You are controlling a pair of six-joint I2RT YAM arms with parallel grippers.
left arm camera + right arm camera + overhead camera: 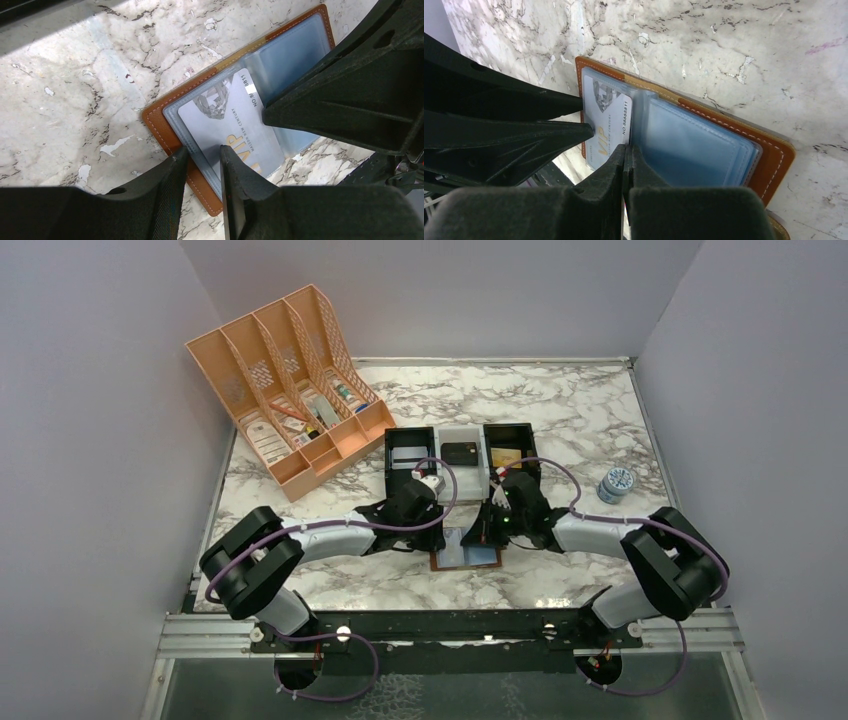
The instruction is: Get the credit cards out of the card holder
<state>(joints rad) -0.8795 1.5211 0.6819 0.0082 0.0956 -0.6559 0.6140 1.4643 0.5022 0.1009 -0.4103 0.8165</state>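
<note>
**Overhead view:** the card holder [466, 558] lies spread open at the near middle of the desk [600, 420], partly covered from both sides; its contents cannot be made out.

**Left wrist view:** a pale credit card [220, 120] marked VIP sits in the clear pocket. The left hand [202, 155] straddles the holder's edge, fingers slightly apart; whether it grips cannot be told.

**Right wrist view:** the right hand [626, 152], fingers together, rests at the fold beside the blue-grey sleeves [694, 145].
</note>
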